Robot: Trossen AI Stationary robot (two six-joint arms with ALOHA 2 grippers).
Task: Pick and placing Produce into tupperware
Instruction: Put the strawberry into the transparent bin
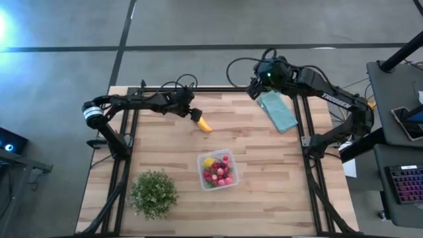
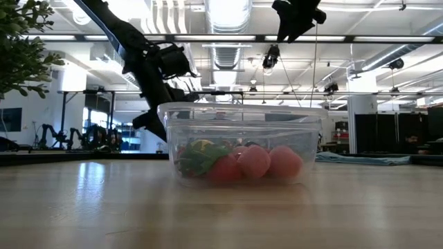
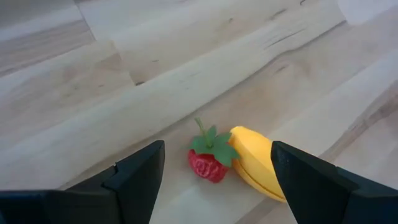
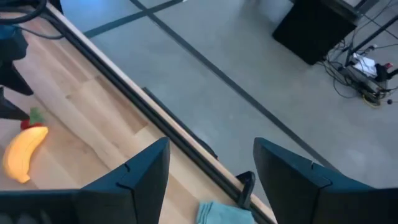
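Wooden table (image 1: 264, 198) boards fill the high view: the left gripper (image 1: 193, 114) hangs just left of the banana (image 1: 205, 124), and the tupperware (image 1: 218, 170) sits nearer, full of berries (image 1: 220, 173). Low down, the box shows red fruit inside. Past the left wrist, spread fingers (image 3: 140, 171) flank a strawberry (image 3: 208, 163) touching the banana. The right gripper (image 4: 211, 165), spread wide, hovers by the far edge over a teal cloth (image 1: 277, 110).

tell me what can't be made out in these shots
- Strawberry: in the high view it is hidden by the left gripper, so only the banana shows.
- Produce count in the tupperware: high view too small; in the low view the front berries hide those behind.
- Teal cloth: cut off by the right wrist view's edge.
- Right gripper: low view's top edge crops it.
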